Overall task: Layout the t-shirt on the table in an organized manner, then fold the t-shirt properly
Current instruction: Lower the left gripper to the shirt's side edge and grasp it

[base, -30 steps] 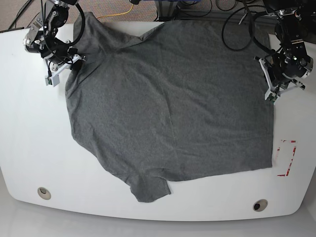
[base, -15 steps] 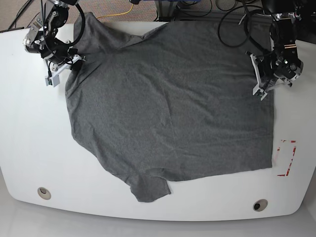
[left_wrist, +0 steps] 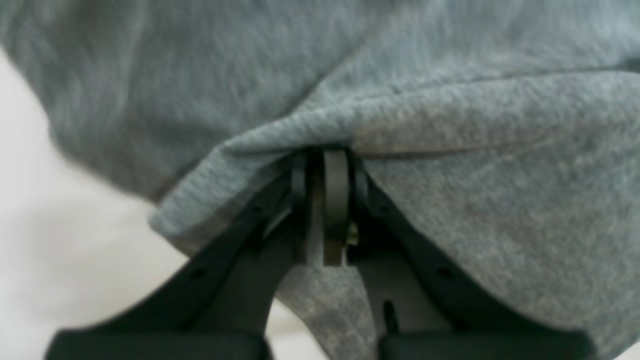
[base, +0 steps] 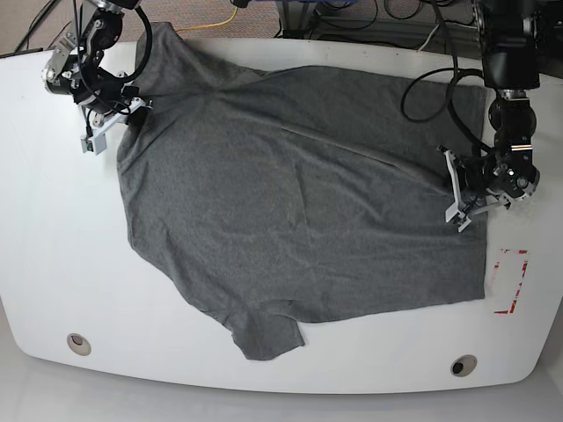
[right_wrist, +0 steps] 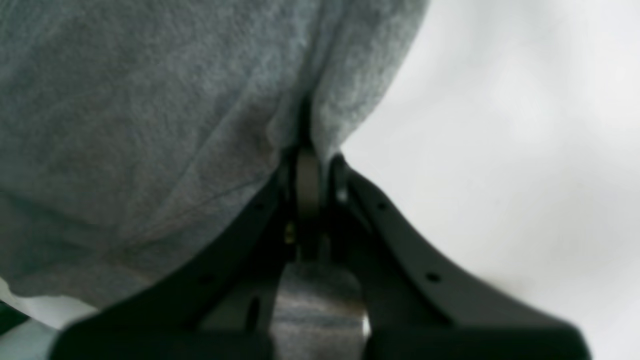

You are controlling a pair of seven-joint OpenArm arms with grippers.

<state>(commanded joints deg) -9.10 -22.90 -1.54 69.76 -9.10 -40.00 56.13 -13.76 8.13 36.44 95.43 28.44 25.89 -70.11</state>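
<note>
1. While the right tool stays pinched on the t-shirt at the bench's far corner, the left tool has travelled nearer along the opposite edge.
2. Both wrist views show jaws clamped on cloth, and a fresh ridge crosses the chest.
3. Spreading looks unfinished: the shirt lies skewed, one sleeve near the front edge.

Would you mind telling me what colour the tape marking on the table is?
Red tape marking, clearest in the base view.
</note>
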